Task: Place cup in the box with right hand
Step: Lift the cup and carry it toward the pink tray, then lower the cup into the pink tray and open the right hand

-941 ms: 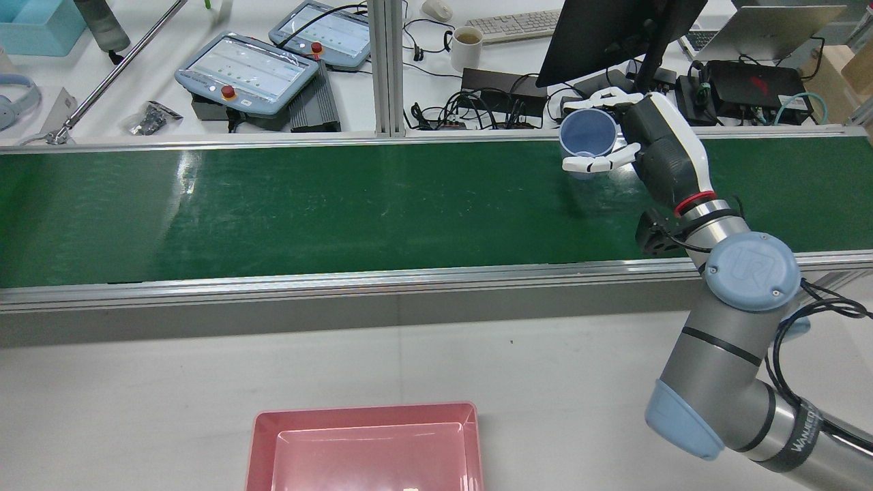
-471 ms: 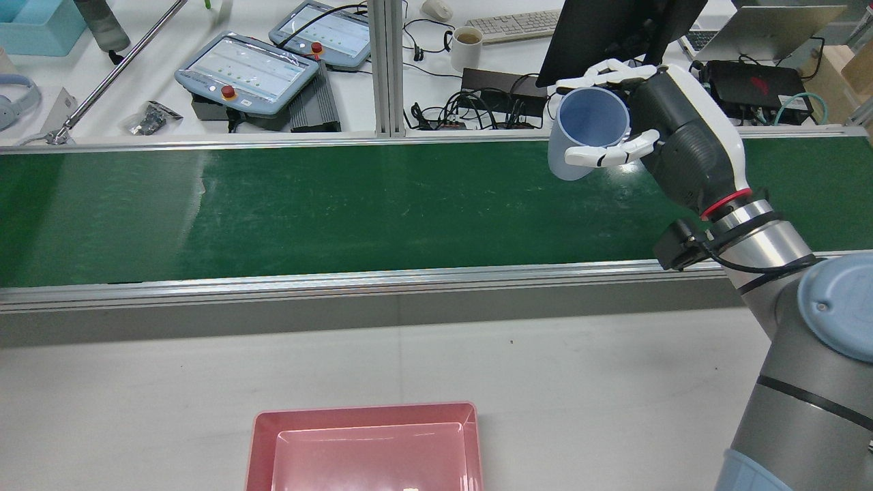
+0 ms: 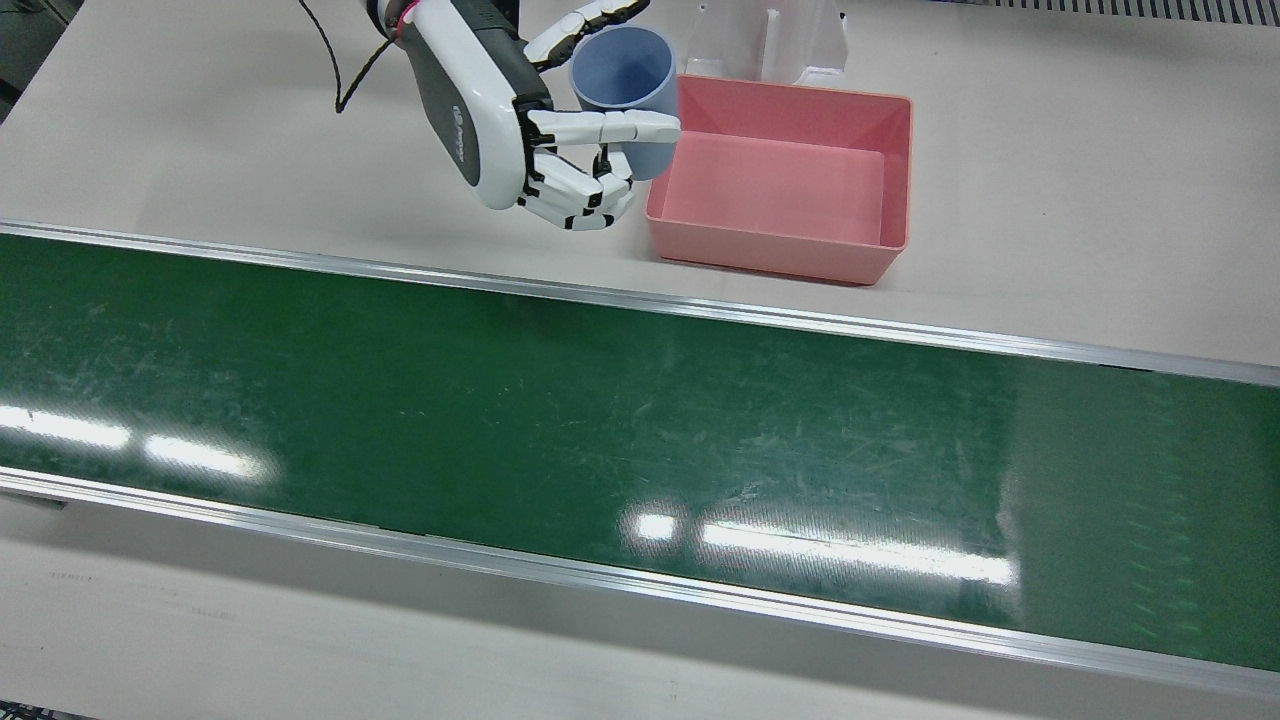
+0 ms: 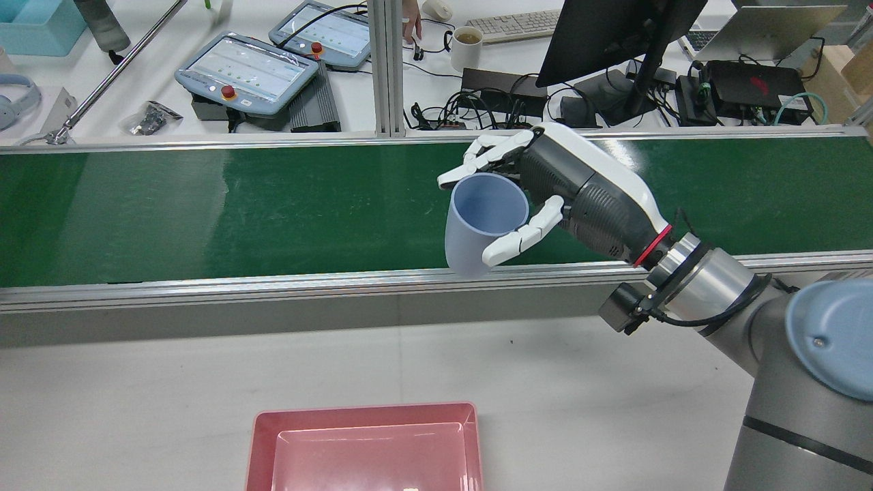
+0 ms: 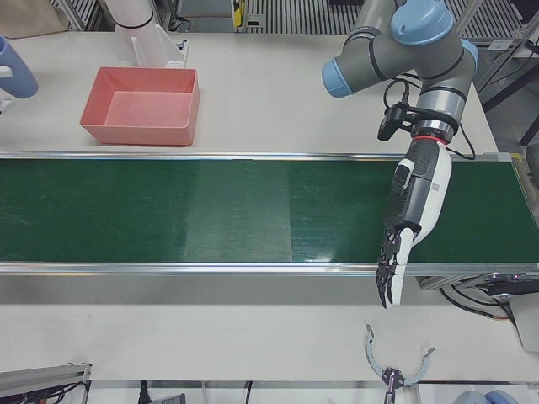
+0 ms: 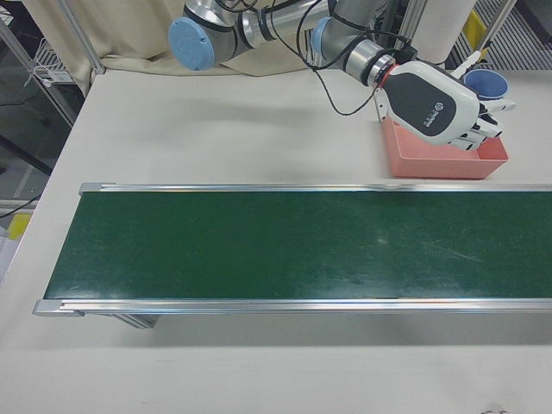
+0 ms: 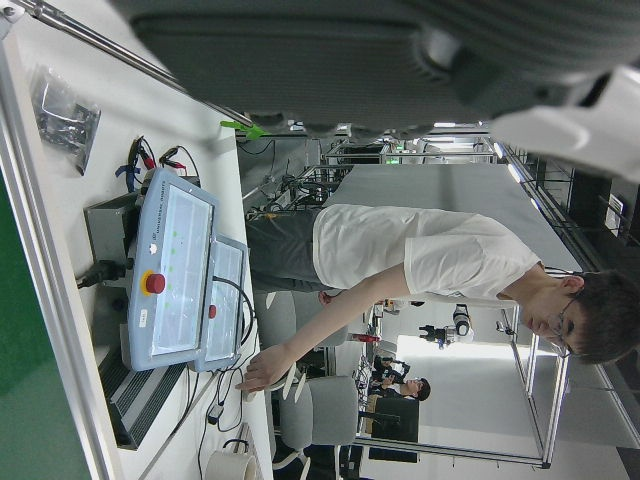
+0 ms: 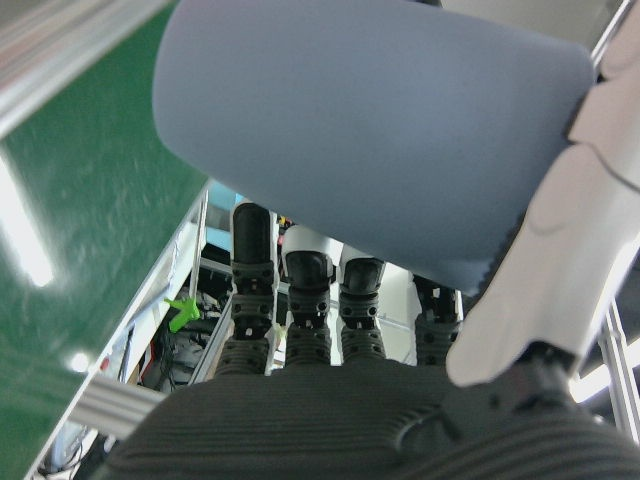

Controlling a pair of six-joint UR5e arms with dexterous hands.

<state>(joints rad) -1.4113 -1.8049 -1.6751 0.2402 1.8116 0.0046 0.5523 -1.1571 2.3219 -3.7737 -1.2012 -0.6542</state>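
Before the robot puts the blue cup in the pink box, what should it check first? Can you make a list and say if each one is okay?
1. Cup held firmly: ok. The right hand has fingers wrapped around the blue cup.
2. Cup over the box: not ok. In the front view the cup is beside the pink box, at its edge, not above the middle.
3. Box free inside: ok. Nothing sits on its floor in the front view.
4. Cup upright: not ok. It is tilted in the rear view.
5. Left hand out of the way: ok. The left hand hangs over the green belt, far from the box.
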